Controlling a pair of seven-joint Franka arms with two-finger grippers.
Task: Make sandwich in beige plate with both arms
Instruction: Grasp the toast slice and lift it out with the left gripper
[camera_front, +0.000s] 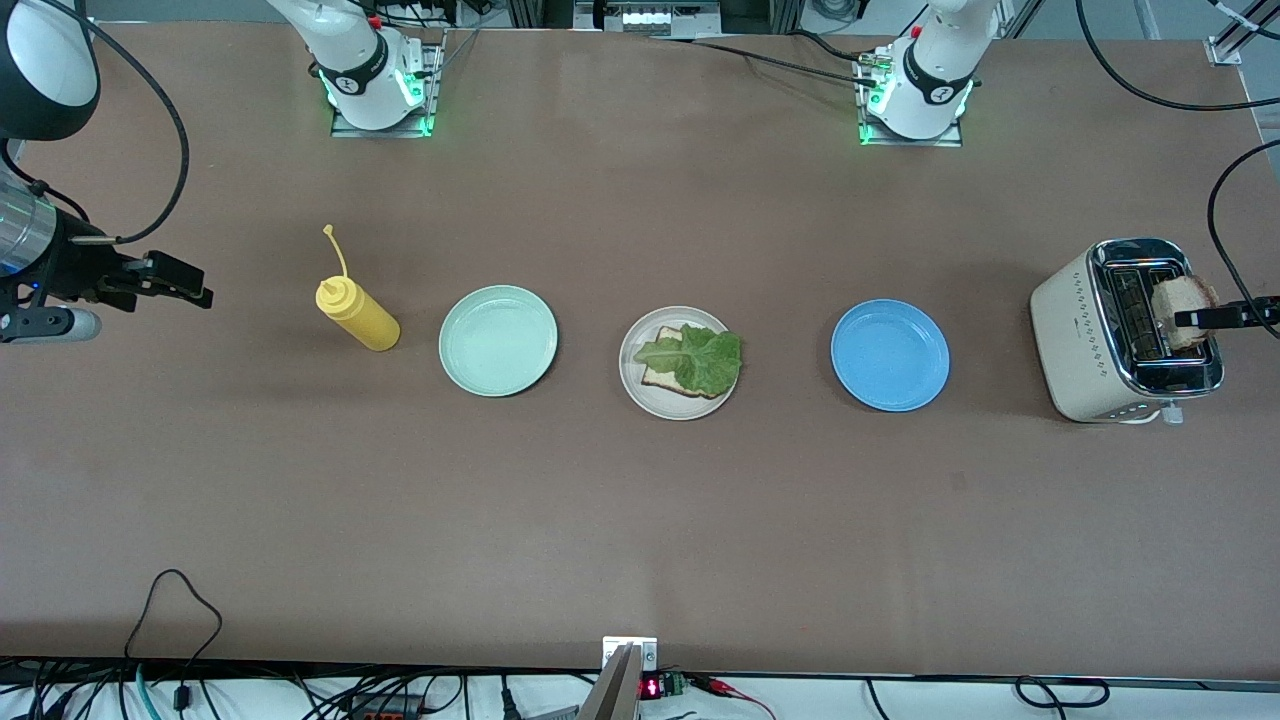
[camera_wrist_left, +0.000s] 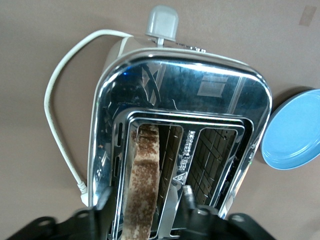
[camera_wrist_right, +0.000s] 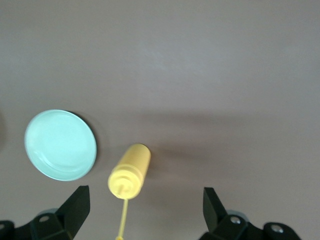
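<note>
Sandwich (camera_front: 690, 360) half built on beige plate (camera_front: 634, 385), mid bench, between mint plate (camera_front: 497, 340) and blue plate (camera_front: 889, 355): one bread slice under ruffled green lettuce. Second slice (camera_front: 1180, 305), brown, crusty, stands in toaster (camera_front: 1120, 330) slot at left arm's end. Left hand (camera_front: 1195, 319) over toaster, fingers either side of slice; firm hold not clear. Right hand (camera_wrist_right: 145, 202) gaping wide, empty, above mustard bottle (camera_front: 357, 313), moving.

The brown worktop (camera_front: 640, 520) carries 1 row: mustard bottle (camera_front: 358, 314), green plate (camera_front: 498, 340), beige plate (camera_front: 640, 385), blue plate (camera_front: 889, 355), and toaster (camera_front: 1075, 335), apparently corded.
</note>
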